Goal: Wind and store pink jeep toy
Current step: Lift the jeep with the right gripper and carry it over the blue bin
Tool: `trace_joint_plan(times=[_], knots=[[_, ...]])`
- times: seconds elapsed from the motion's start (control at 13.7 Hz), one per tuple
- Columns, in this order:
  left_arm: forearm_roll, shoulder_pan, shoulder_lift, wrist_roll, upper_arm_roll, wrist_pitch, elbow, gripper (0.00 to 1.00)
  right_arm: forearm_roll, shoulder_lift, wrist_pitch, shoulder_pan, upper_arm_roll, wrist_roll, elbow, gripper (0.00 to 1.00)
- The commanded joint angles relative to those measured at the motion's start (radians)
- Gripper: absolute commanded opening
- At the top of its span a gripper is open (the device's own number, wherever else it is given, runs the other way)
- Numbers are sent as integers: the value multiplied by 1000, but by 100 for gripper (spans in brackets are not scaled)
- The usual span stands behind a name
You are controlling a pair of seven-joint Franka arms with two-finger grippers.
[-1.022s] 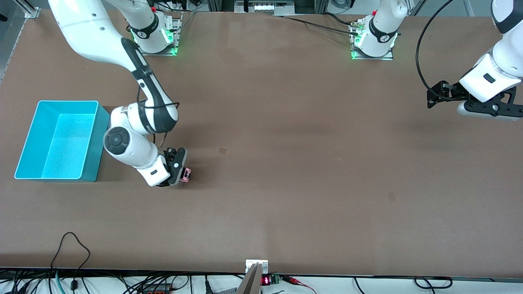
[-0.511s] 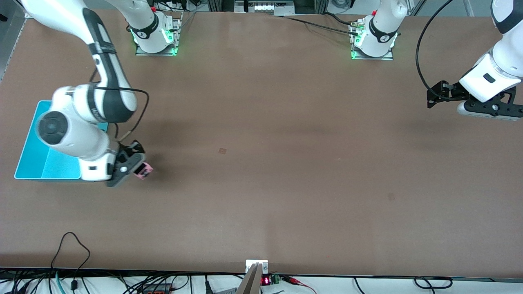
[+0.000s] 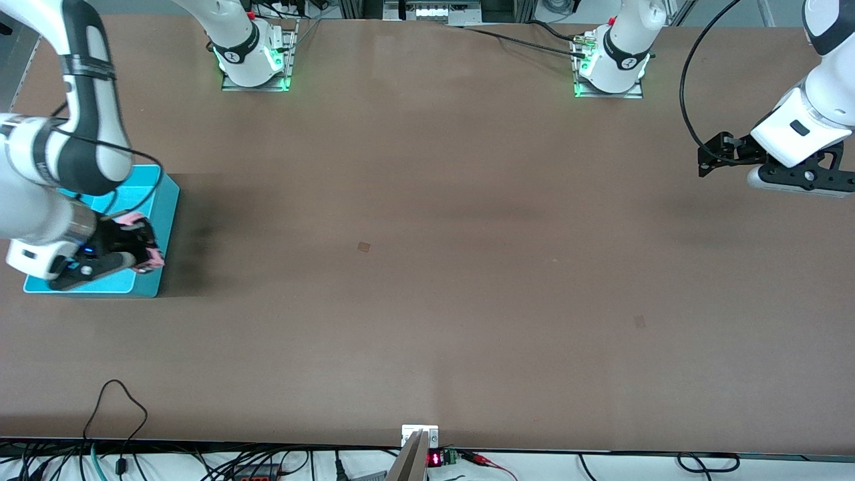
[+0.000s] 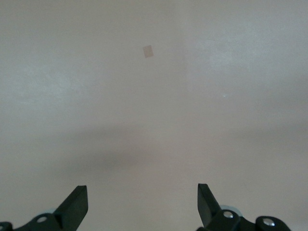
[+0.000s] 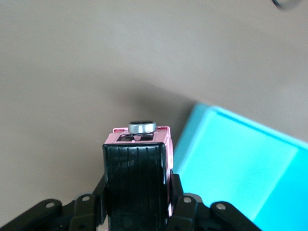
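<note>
My right gripper (image 3: 137, 246) is shut on the pink jeep toy (image 3: 148, 250) and holds it in the air over the turquoise bin (image 3: 168, 200), at the bin's edge toward the left arm's end. In the right wrist view the jeep (image 5: 138, 168) fills the space between the fingers, black roof up, with the bin (image 5: 250, 168) beside it below. My left gripper (image 3: 709, 160) is open and empty, waiting in the air over the table's left-arm end; its wrist view shows only bare table between the fingers (image 4: 77, 202).
The bin stands at the right arm's end of the brown table (image 3: 427, 267). Cables (image 3: 117, 407) lie along the table's edge nearest the front camera.
My right gripper has lifted the jeep off the table and carried it toward the right arm's end, to over the bin's edge. The left arm has not moved.
</note>
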Motion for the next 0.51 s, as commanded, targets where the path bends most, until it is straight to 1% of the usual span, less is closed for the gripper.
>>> trace_joint_plan(times=[0.0, 0.22, 0.29, 0.44], knots=[[-10, -11, 14, -10, 9, -22, 30, 100, -1, -47, 67, 11, -76, 17, -90, 0], [-10, -13, 14, -10, 9, -36, 32, 100, -1, -87, 218, 10, -143, 17, -237, 0], [-10, -13, 14, -10, 9, -39, 32, 100, 0, -87, 240, 7, -165, 17, -269, 0], [-10, -13, 14, -10, 7, -39, 32, 100, 4, -84, 301, -37, -168, 19, -330, 0]])
